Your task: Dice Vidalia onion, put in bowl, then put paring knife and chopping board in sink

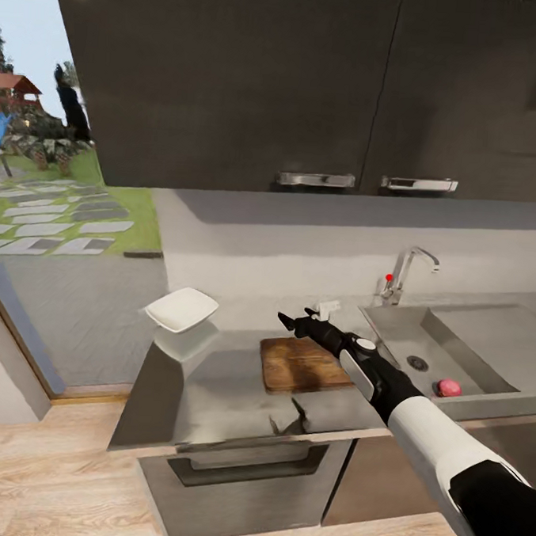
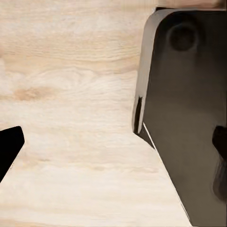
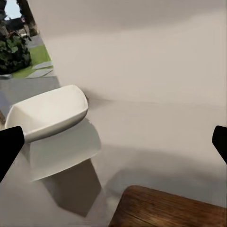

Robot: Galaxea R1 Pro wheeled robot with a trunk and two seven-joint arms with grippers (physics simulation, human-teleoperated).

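The dark brown chopping board [image 1: 293, 370] lies on the grey countertop [image 1: 204, 399], left of the sink [image 1: 469, 344]. A small pinkish round onion [image 1: 449, 388] rests in the basin by its front wall. The white bowl [image 1: 181, 308] stands near the countertop's back left corner. My right gripper [image 1: 297, 317] hovers open over the board's far edge, pointing toward the bowl. In the right wrist view the bowl [image 3: 47, 113] lies ahead of the open gripper [image 3: 113, 146] and the board [image 3: 165, 208] below it. The paring knife is hidden. My left gripper [image 2: 113, 151] hangs open over the floor.
A chrome tap [image 1: 406, 272] with a red-tipped lever stands behind the sink. A small white object [image 1: 327, 306] sits at the backsplash behind the board. Black upper cabinets [image 1: 311, 88] hang overhead. The countertop ends at the left; beyond is light wood floor [image 2: 71, 94] and an opening to a paved patio.
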